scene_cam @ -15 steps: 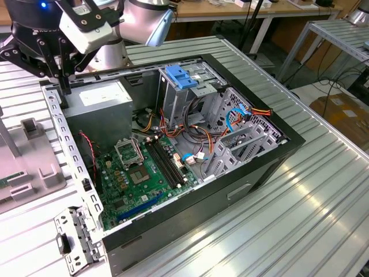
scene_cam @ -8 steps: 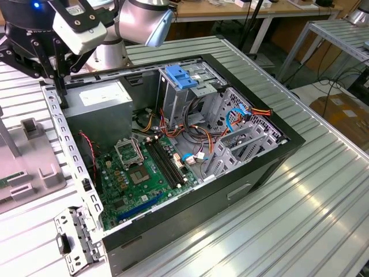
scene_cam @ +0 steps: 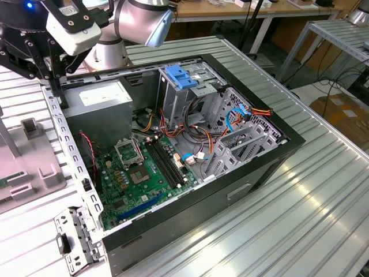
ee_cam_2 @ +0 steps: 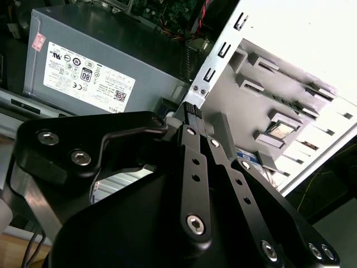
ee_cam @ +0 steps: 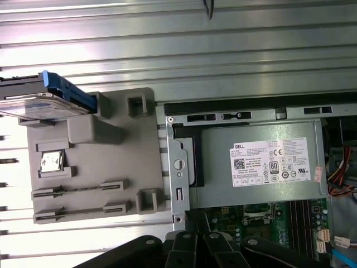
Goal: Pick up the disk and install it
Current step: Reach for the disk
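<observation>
The disk [ee_cam: 34, 104], silver with a blue carrier frame along its edge, lies at one end of a grey plastic fixture [ee_cam: 95, 167] on the table beside the open computer case. A corner of the disk [ee_cam_2: 249, 158] peeks out behind the fingers in the second wrist view. My gripper [scene_cam: 55, 81] hangs over the case's rear wall, between the fixture and the power supply, apart from the disk. Its black fingers [ee_cam_2: 192, 120] lie pressed together with nothing between them, and they also show as dark fingers [ee_cam: 195, 241] in the first wrist view.
The open case [scene_cam: 277, 144] lies on a ribbed metal table [scene_cam: 300, 219]. Inside are a grey power supply [scene_cam: 101, 107], the motherboard [scene_cam: 138, 173], loose cables [scene_cam: 196, 156] and a metal drive cage with a blue latch [scene_cam: 181, 78]. The fixture [scene_cam: 29, 161] sits at the exterior view's left.
</observation>
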{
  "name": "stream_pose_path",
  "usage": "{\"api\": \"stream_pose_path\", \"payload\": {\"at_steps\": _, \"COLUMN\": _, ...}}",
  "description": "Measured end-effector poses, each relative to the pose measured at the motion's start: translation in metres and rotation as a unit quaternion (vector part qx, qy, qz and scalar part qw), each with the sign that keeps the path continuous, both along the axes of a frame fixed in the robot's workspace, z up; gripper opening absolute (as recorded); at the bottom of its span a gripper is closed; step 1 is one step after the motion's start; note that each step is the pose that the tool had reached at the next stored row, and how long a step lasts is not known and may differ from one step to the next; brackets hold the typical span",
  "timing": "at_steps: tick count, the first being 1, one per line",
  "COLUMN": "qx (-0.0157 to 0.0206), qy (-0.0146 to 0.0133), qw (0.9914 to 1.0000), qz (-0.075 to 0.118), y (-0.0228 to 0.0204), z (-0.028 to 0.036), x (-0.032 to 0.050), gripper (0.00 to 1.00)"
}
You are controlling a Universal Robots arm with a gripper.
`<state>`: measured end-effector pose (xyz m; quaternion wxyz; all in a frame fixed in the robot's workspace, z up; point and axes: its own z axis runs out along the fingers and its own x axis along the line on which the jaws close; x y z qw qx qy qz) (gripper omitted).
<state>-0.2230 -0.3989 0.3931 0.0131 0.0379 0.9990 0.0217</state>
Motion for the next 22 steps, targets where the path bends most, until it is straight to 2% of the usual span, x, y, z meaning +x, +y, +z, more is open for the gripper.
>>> {"api": "stream_pose_path", "payload": {"at_steps": 17, "qx": 0.0000, "qy": 0.0000, "qw": 1.00000, "qz": 0.000, "y": 0.0000, "z": -0.0005, "x": -0.0172, "gripper": 0.11}}
{"api": "stream_pose_path", "payload": {"at_steps": 22, "qx": 0.0000, "qy": 0.0000, "qw": 1.00000, "qz": 0.000, "y": 0.0000, "z": -0.0006, "x": -0.0198, "gripper": 0.11}}
